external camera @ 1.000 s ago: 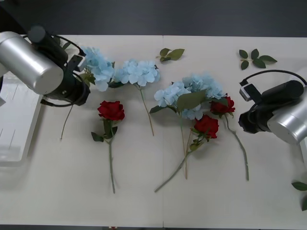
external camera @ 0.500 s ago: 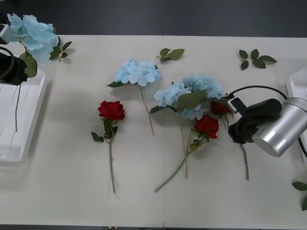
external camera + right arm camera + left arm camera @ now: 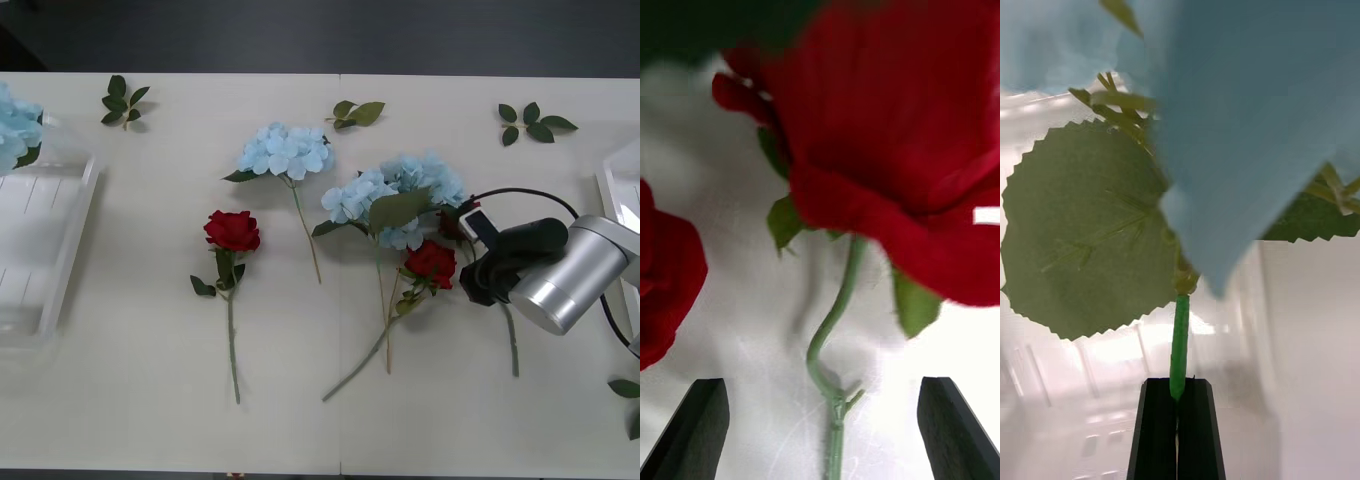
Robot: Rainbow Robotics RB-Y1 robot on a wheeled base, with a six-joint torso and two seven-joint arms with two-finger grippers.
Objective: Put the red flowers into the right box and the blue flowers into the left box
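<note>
Pinching blue flower (image 3: 1247,112) stem, left claw (image 3: 1178,431) closed

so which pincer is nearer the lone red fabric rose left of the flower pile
Right. The right pincer is open over the pile's roses, just across from that red fabric rose; the left pincer is at the table's far left, clamping a blue flower stem.
</note>
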